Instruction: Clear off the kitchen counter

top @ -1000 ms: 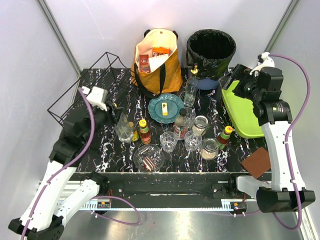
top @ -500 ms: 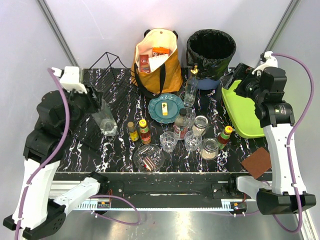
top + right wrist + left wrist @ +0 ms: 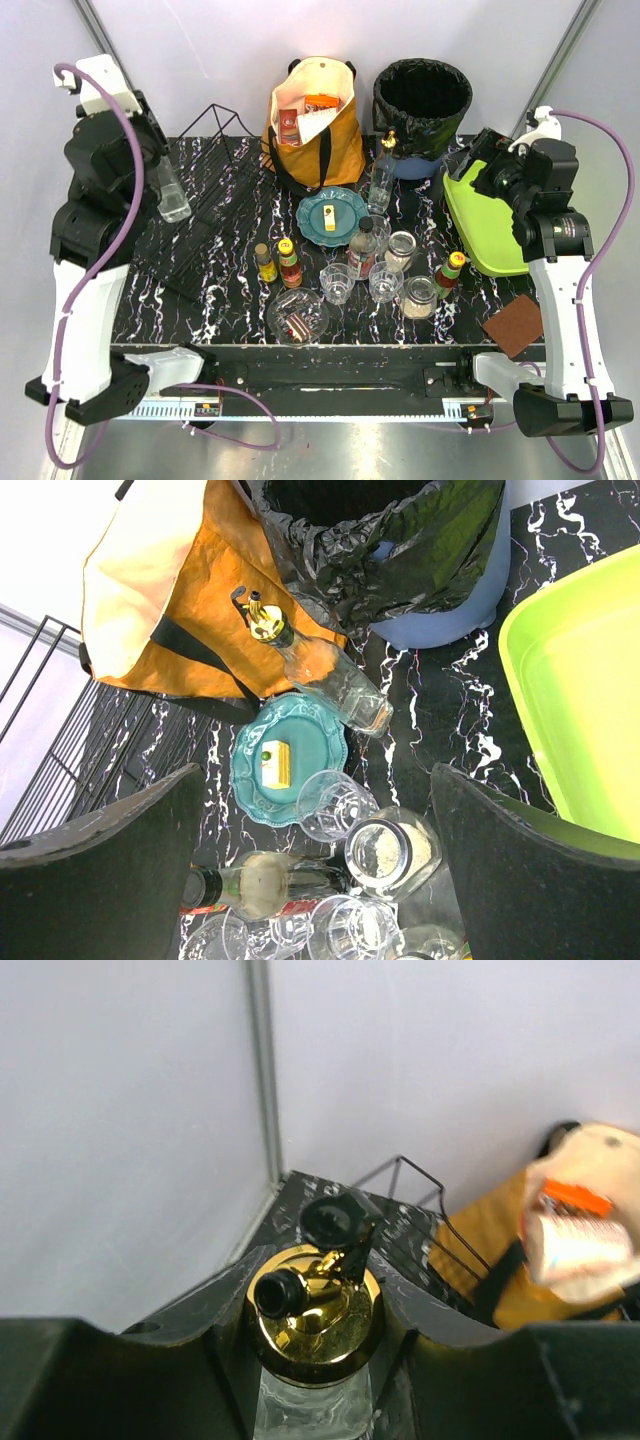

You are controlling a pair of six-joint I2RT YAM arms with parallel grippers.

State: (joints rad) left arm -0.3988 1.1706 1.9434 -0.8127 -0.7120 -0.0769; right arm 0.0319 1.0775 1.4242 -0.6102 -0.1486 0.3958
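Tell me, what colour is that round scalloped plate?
The round scalloped plate is teal; the right wrist view shows it best.

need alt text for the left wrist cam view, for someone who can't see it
Looking down on a glass bottle with a gold pourer top, gripped between two dark jaws at the bottom of the frame. Beyond it are a corner of the black marbled counter, a black wire rack and an orange bag, against white walls.
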